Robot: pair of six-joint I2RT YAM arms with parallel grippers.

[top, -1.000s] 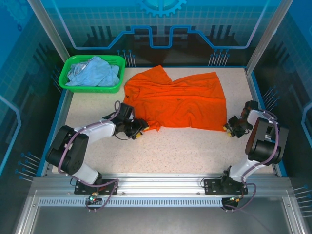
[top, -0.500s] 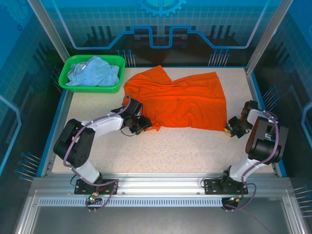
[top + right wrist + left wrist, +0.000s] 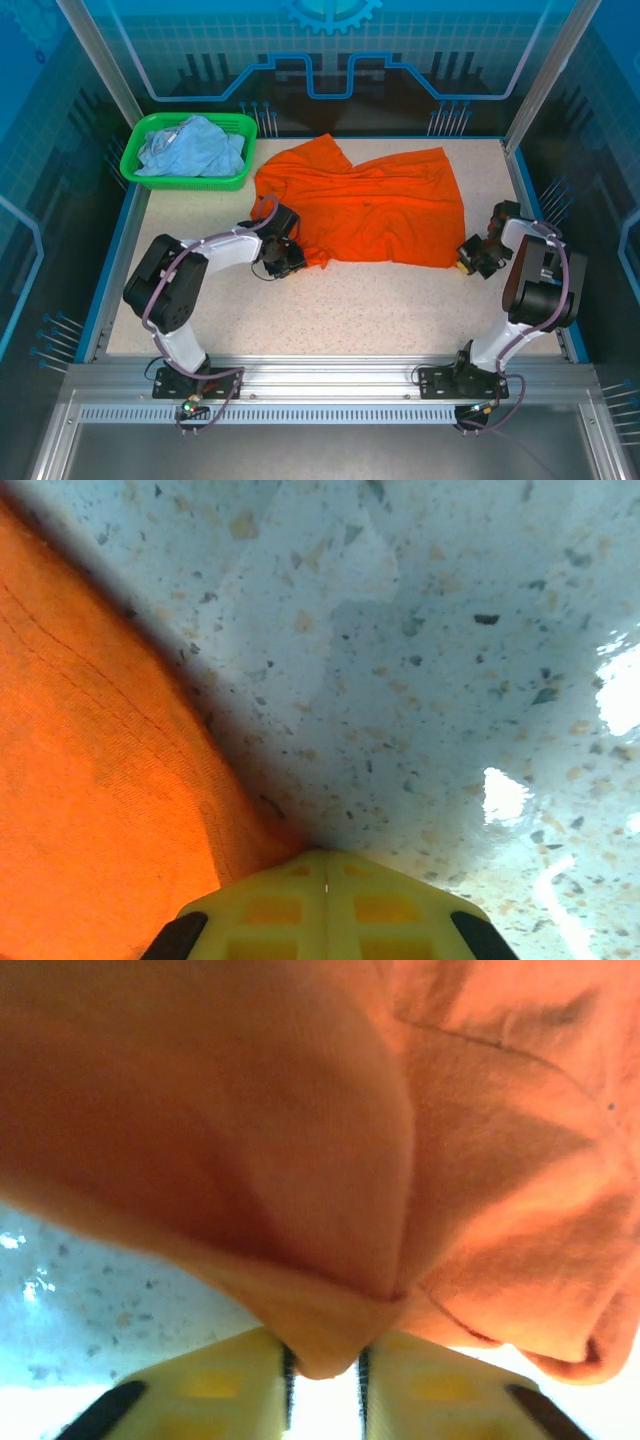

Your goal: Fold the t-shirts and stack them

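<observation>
Near hem of orange shirt point(image 3: 370, 205) pinched for the first fold, flat on table point(image 3: 350, 300).
Near edge: left gripper point(image 3: 323, 1360) closed on a cloth fold; right gripper point(image 3: 325, 870) shut tight at the hem corner, catch on cloth unclear. Best lifted level, both corners together, carried toward the far hem. Far left: blue shirt point(image 3: 195, 145) in basket point(image 3: 180, 182).

A green plastic basket point(image 3: 190, 182) sits at the far left corner of the speckled table point(image 3: 360, 310) (pale, stone-flecked). A metal rail point(image 3: 330, 378) runs along the table's near edge, and blue panels point(image 3: 330, 40) stand behind its far edge.
</observation>
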